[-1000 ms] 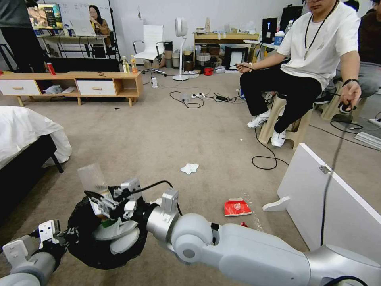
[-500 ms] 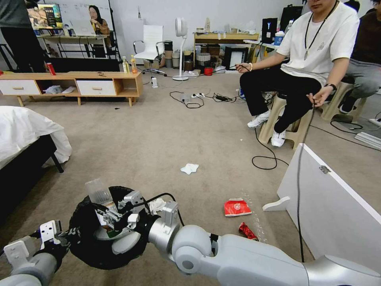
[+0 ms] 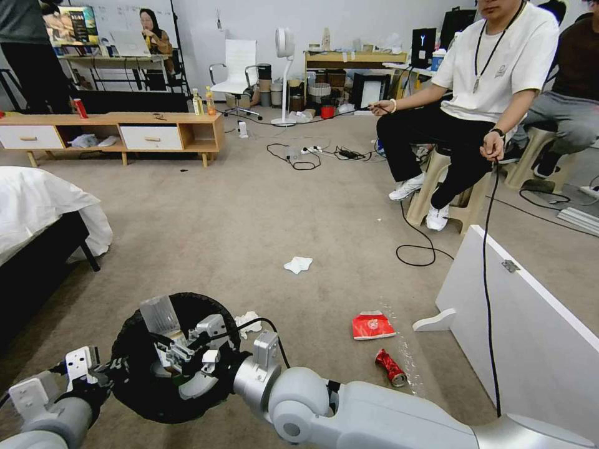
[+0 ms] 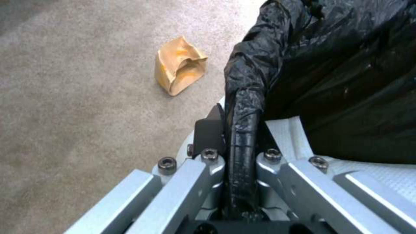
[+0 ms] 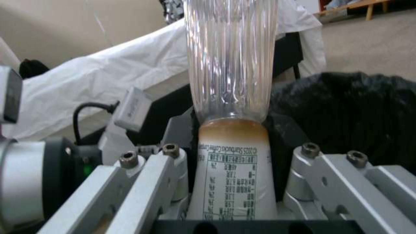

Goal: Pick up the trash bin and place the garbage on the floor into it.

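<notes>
Head view: trash bin held off carpet at lower left, mouth up, so litter can drop in. Left gripper clamps bin's bagged rim between closed fingers, arm low and reaching in from left. Right gripper over bin mouth, closed on clear bottle, base up, label end in jaws; arm bent across body. Remaining on carpet: brown paper bag just beside bin, red packet, crushed can, two tissues.
</notes>
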Motion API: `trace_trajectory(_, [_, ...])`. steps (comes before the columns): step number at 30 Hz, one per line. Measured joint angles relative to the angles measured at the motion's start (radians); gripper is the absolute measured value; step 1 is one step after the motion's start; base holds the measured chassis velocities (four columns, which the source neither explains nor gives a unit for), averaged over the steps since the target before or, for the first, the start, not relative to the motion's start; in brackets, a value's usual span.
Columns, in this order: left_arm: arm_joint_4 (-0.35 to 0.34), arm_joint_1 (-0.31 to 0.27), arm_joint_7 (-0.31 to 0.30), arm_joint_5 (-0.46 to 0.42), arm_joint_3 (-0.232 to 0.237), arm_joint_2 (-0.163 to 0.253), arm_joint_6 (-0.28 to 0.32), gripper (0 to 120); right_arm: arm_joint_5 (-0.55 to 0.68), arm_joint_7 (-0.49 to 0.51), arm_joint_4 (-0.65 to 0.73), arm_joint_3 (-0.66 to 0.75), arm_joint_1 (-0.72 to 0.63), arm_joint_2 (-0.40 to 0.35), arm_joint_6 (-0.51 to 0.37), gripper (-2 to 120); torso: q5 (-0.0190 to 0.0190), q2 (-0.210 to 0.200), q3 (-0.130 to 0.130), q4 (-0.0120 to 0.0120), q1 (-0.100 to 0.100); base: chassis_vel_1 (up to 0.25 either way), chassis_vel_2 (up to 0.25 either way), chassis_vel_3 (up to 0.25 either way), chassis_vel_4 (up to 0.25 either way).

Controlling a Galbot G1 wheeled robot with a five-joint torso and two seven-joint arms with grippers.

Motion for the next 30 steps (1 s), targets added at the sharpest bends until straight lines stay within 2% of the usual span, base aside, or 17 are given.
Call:
trace_trajectory(13, [0.018, -0.007, 0.002, 0.004, 0.007, -0.003, 0.000, 3, -0.027, -0.013, -0.034, 0.000, -0.026, -0.013, 0.007, 28, 0.0000, 0.000, 0.000, 0.0000, 0.000, 0.000, 0.000, 0.000, 0.000])
trace_trajectory(15, [0.020, -0.009, 0.002, 0.004, 0.007, -0.002, 0.000, 3, -0.030, -0.017, -0.034, 0.000, -0.027, -0.017, 0.009, 36, 0.0000, 0.000, 0.000, -0.0001, 0.000, 0.000, 0.000, 0.000, 0.000])
trace_trajectory(16, [0.020, -0.009, 0.002, 0.004, 0.007, -0.002, 0.000, 3, -0.030, -0.017, -0.034, 0.000, -0.027, -0.017, 0.009, 36, 0.0000, 0.000, 0.000, -0.0001, 0.000, 0.000, 0.000, 0.000, 0.000])
trace_trajectory(18, [0.023, -0.009, 0.002, 0.004, 0.008, -0.002, 0.000, 3, -0.033, -0.018, -0.034, 0.003, -0.029, -0.018, 0.010, 48, 0.0000, 0.000, 0.000, 0.0000, 0.000, 0.000, 0.000, 0.000, 0.000])
trace_trajectory(20, [0.024, -0.009, 0.002, 0.005, 0.008, -0.002, 0.000, 3, -0.033, -0.018, -0.034, 0.005, -0.029, -0.019, 0.010, 50, 0.0000, 0.000, 0.000, 0.0000, 0.000, 0.000, 0.000, 0.000, 0.000])
trace_trajectory(23, [0.026, -0.010, 0.002, 0.005, 0.008, -0.001, 0.000, 3, -0.034, -0.018, -0.031, 0.009, -0.029, -0.024, 0.010, 65, -0.0001, 0.000, 0.000, -0.0001, 0.000, 0.000, 0.000, 0.000, 0.000])
trace_trajectory(24, [0.026, -0.010, 0.002, 0.005, 0.008, -0.001, 0.000, 3, -0.034, -0.018, -0.031, 0.009, -0.029, -0.024, 0.010, 65, -0.0001, 0.000, 0.000, -0.0001, 0.000, 0.000, 0.000, 0.000, 0.000])
trace_trajectory(27, [0.027, -0.010, 0.002, 0.005, 0.006, 0.003, 0.000, 3, -0.034, -0.018, -0.023, 0.015, -0.028, -0.027, 0.011, 82, 0.0000, 0.000, 0.000, 0.0000, 0.000, 0.000, 0.000, 0.000, 0.000])
trace_trajectory(30, [0.027, -0.009, 0.002, 0.005, 0.005, 0.004, 0.000, 3, -0.034, -0.018, -0.019, 0.016, -0.028, -0.028, 0.011, 87, 0.0000, 0.000, 0.000, 0.0000, 0.000, 0.000, 0.000, 0.000, 0.000])
